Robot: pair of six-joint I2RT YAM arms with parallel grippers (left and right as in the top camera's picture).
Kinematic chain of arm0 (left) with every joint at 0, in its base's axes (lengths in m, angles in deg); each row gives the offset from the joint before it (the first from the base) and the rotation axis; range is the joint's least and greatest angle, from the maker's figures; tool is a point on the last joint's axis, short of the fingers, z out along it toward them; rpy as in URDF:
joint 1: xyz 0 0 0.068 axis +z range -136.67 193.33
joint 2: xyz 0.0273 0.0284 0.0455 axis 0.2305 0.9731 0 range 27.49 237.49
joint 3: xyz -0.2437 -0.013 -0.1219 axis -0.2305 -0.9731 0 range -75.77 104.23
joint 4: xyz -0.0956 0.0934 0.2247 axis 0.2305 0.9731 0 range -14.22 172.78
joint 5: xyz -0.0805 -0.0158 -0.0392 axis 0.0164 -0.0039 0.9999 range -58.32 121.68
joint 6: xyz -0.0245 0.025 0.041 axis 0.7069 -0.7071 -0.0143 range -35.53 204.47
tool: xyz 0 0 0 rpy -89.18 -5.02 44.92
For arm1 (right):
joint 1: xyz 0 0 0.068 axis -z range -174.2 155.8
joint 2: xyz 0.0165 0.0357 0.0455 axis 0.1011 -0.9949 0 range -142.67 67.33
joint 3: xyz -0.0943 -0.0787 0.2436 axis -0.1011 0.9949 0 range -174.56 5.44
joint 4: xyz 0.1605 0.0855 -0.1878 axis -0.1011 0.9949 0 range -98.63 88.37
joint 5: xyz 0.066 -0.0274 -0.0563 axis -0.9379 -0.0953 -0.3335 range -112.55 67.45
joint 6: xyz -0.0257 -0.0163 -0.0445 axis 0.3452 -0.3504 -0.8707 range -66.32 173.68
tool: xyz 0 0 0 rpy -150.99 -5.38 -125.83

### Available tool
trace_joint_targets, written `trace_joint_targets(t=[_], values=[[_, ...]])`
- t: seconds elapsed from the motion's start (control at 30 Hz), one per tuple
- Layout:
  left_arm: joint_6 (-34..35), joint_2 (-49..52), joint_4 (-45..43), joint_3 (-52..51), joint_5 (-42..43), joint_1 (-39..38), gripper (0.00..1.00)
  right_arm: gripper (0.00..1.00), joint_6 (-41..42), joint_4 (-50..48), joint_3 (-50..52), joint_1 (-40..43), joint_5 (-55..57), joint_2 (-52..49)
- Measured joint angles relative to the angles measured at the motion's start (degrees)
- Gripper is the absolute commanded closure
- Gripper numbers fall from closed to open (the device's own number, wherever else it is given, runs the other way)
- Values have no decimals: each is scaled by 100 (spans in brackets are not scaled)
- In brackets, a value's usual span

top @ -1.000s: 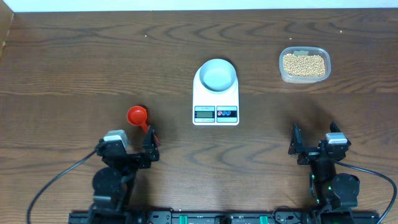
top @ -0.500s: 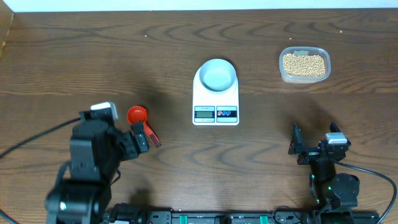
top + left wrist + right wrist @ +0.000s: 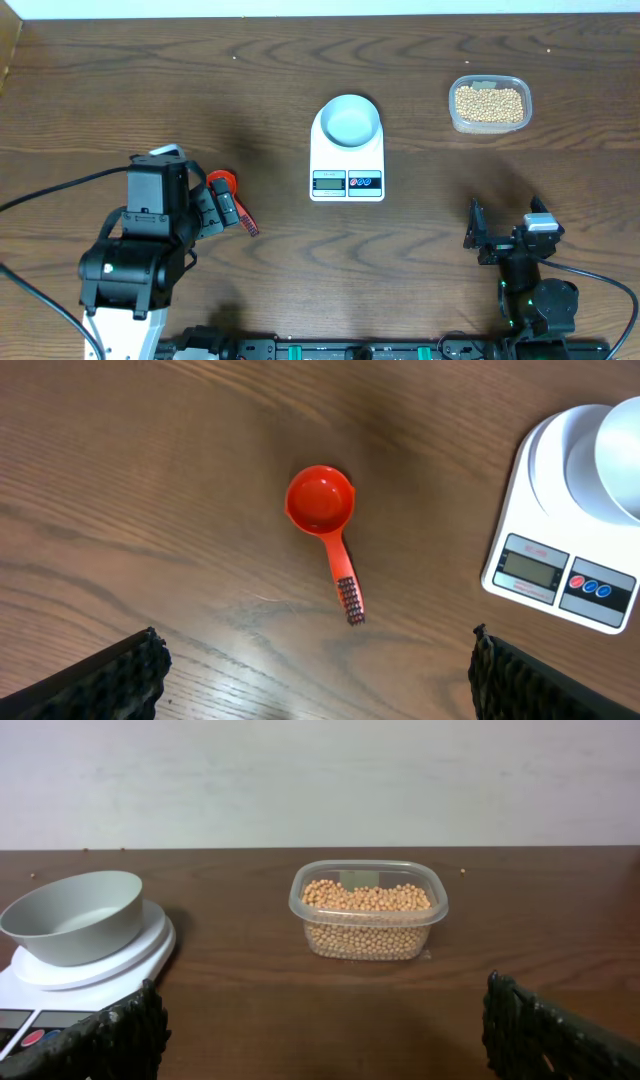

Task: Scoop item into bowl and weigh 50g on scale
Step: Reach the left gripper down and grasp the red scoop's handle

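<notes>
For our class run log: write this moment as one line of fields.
left jaws: open, above red scoop | right jaws: open, empty | bowl: empty, on scale | beans: in tub

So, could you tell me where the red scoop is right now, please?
Overhead, the red scoop lies on the left side, left of the scale, under the open left gripper.

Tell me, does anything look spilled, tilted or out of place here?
Nothing serious. The bowl sits upright on the scale, the beans are inside the tub, the red scoop lies flat. Only a tiny pale speck lies on the wood beside the tub, maybe a stray bean.
</notes>
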State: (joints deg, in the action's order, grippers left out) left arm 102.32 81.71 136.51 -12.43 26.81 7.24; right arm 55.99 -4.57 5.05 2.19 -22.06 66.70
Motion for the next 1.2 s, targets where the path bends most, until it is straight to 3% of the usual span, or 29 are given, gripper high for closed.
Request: trace_joint_targets(t=[0.7,0.97,1.03,1.2], values=[[70,195,61,0,55,0,2,1,0,0,0,0,-2,0],[820,184,52,-127,107,-122,2,1,0,2,0,0,0,0],[975,179,-87,-369,109,-271,0,1,0,0,0,0,0,0],[1432,188,-660,-1189,-155,-702,6,1,0,0,0,0,0,0]])
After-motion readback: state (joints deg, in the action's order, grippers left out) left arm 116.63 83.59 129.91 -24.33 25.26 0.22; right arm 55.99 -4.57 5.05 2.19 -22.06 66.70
